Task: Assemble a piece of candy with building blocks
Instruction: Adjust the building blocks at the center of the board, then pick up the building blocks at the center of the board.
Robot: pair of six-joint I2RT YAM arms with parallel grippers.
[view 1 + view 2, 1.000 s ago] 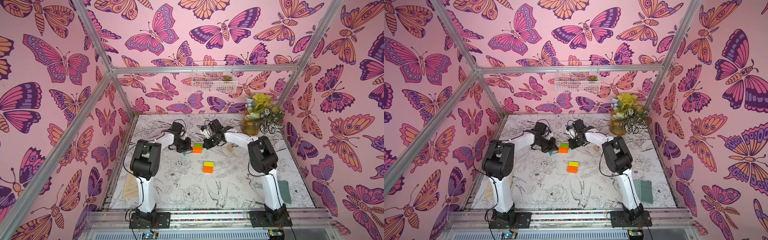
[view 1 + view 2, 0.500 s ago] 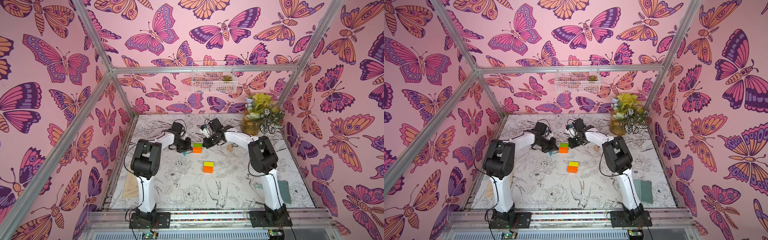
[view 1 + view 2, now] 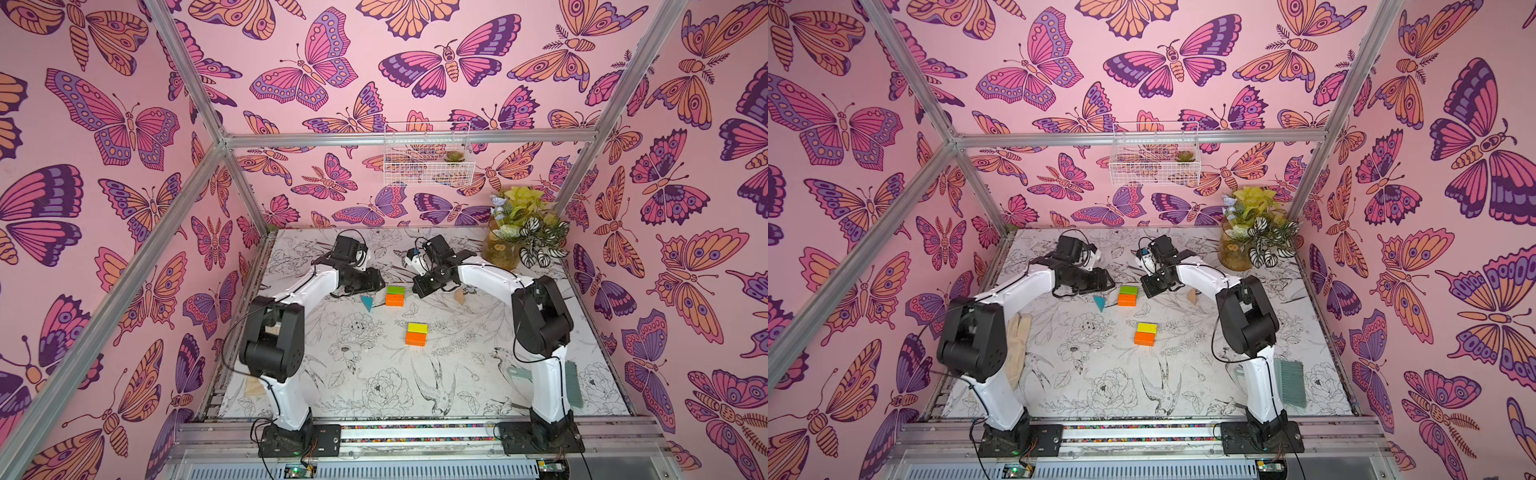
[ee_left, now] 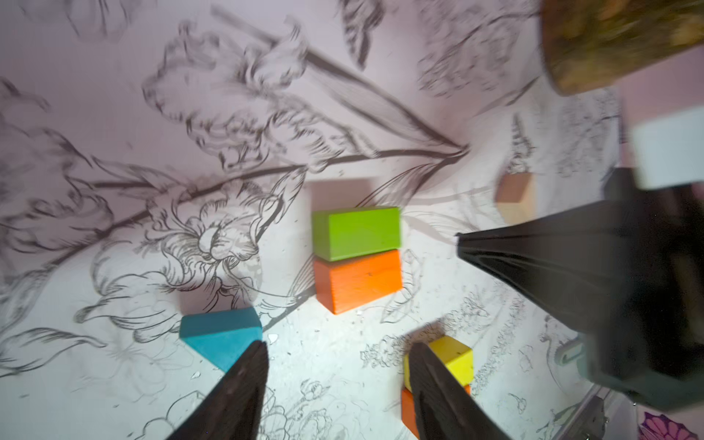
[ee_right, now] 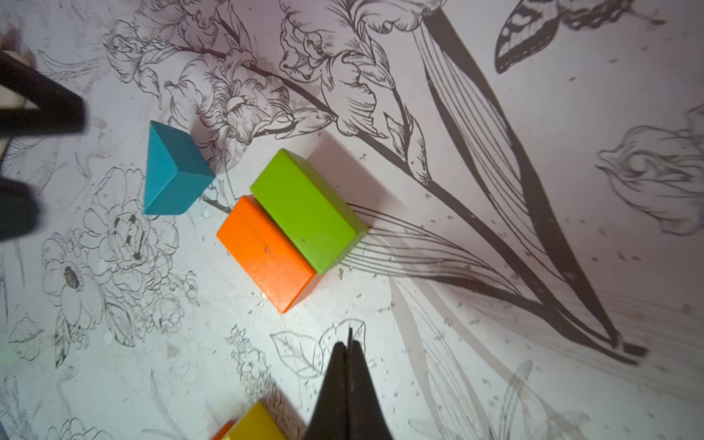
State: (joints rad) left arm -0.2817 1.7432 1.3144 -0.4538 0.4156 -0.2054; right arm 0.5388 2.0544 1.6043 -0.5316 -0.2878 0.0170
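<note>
Got green block [image 5: 304, 209] flush against orange block [image 5: 266, 251] toward the table's [image 3: 374, 395] far edge, teal wedge [image 5: 173, 171] just beside, not touching. Also spotting yellow block [image 3: 417, 328] touching second orange block [image 3: 415, 339] mid-table, tan wedge [image 3: 459, 296] farther right. Found left gripper [image 4: 337, 344] spread apart and empty, right gripper [image 5: 349, 343] pinched together on nothing.

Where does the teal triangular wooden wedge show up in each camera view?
In a top view: teal wedge, left of the green rectangular block.
In a top view: same spot.
Left wrist: near the orange rectangular block, wedge.
Right wrist: beside the orange block, wedge.
Shared landmark: green block.
</note>
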